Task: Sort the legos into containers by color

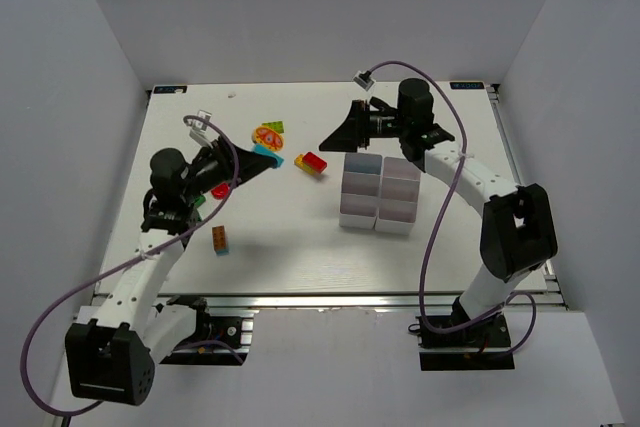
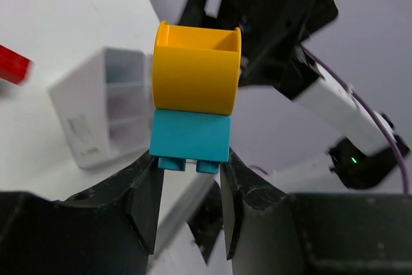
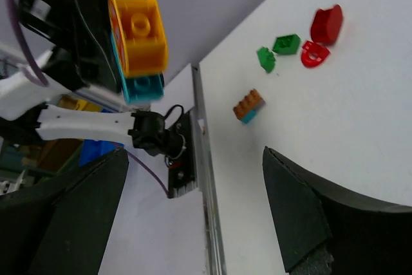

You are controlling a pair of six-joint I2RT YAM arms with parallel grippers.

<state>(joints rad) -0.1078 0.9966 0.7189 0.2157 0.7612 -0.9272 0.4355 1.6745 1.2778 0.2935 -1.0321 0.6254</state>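
Cyan brick (image 2: 191, 134), capped by a yellow brick (image 2: 196, 78), sits pinched by its lower edge in my left gripper (image 2: 190, 178) at 10 o'clock from the containers (image 1: 380, 195); I judge it light, rigid and slick, needing a deeper mid-wall hold; my right gripper (image 3: 193, 204) stands spread.

We can read no word, number or brand anywhere. A small printed sticker (image 2: 82, 134) sits on the outer wall of the containers (image 2: 103, 94), too blurred to read. Blue tags (image 1: 168, 89) at the table's (image 1: 300, 242) far corners are too tiny.
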